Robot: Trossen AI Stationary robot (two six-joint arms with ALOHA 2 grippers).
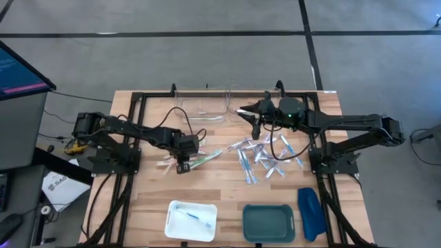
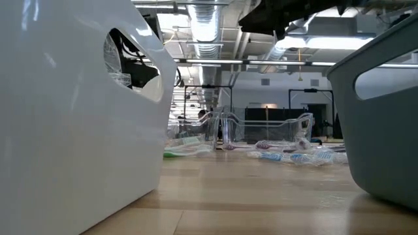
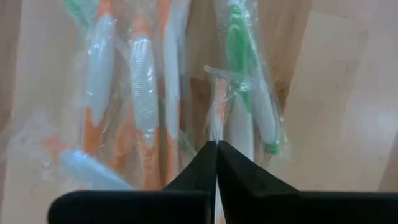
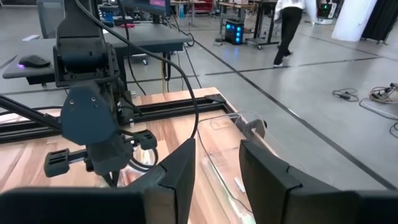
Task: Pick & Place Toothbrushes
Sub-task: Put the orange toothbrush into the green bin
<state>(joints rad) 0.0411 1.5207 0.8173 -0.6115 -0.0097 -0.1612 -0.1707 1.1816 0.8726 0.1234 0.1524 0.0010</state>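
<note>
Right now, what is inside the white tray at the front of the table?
The white tray holds one blue toothbrush, seen from above. In the low view the tray's wall hides its inside. The teal tray beside it looks empty.

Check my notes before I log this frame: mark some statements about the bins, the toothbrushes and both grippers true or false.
1. The white bin holds a toothbrush. True.
2. The teal bin is full of toothbrushes. False: it looks empty.
3. The left gripper is shut on the wrapper of a toothbrush in the orange and green pile. True.
4. The right gripper is shut. False: its fingers stand apart, holding nothing, near the clear tray.
5. The blue toothbrushes lie inside the teal bin. False: they lie on the wooden table.
</note>
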